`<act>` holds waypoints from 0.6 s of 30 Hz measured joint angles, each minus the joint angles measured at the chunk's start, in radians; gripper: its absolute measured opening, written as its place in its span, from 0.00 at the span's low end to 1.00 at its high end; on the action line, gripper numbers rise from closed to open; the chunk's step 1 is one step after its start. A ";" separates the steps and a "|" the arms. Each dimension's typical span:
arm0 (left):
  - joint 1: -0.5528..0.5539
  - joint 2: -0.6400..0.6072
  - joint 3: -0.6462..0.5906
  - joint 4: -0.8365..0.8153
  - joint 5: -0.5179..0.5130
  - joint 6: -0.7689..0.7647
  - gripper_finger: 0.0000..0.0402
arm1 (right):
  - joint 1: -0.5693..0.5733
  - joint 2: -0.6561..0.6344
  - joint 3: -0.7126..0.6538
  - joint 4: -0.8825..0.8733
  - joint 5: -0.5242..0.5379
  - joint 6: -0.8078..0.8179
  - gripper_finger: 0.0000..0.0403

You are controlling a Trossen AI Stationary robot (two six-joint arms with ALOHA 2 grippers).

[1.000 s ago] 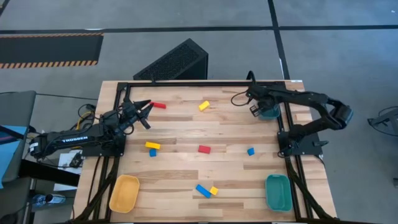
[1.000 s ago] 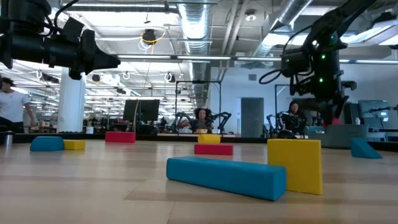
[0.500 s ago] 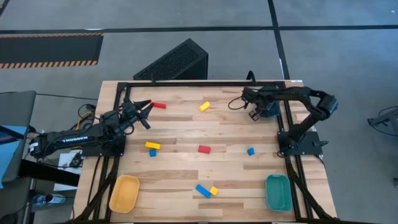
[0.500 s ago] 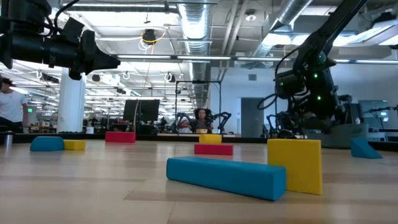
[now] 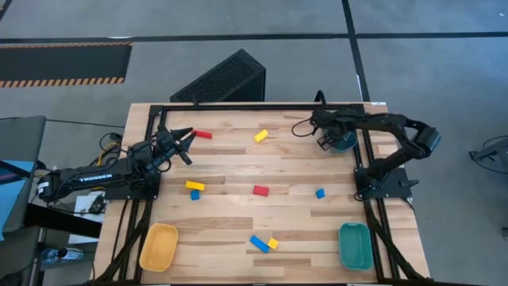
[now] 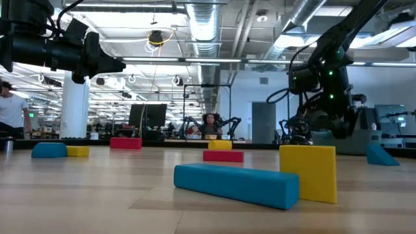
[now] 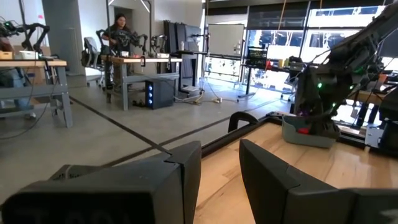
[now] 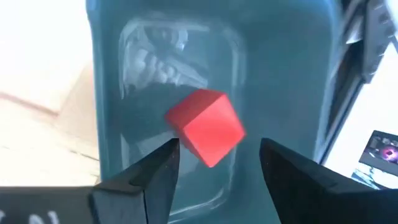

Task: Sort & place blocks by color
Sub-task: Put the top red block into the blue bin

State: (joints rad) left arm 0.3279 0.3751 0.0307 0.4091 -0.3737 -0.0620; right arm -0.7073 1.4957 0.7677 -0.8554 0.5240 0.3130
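Note:
My right gripper [image 5: 325, 141] hovers open over the far teal tray [image 5: 346, 144] at the table's far right corner. A red cube [image 8: 206, 127] lies inside that tray, beyond and between the spread fingers, just let go. My left gripper [image 5: 182, 143] waits open above the far left of the table, near a red bar [image 5: 202, 135]. Other blocks lie flat on the wood: a yellow one [image 5: 260, 135], a yellow bar [image 5: 194, 186] beside a blue cube [image 5: 194, 195], a red one [image 5: 260, 190], a blue one [image 5: 320, 193], and a blue bar [image 5: 259, 243] with a yellow cube [image 5: 273, 243].
A yellow oval tray [image 5: 159, 246] sits at the near left corner and a second teal tray [image 5: 355, 245] at the near right corner. A black frame [image 5: 238, 106] runs along the far edge and sides. People and other arms show in the room behind.
The right arm has shifted over the far teal tray, its elbow swinging in toward the table and back out while the gripper dipped lower. A red bit seen under that gripper in the low view a second ago no longer shows there.

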 joint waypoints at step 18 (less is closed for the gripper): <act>0.000 0.054 0.000 -0.001 0.002 0.013 0.25 | 0.213 -0.453 -0.054 0.200 0.030 0.013 0.61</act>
State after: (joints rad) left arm 0.3279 0.4293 0.0307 0.4077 -0.3714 -0.0485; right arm -0.4943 1.0431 0.7139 -0.6555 0.5539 0.3262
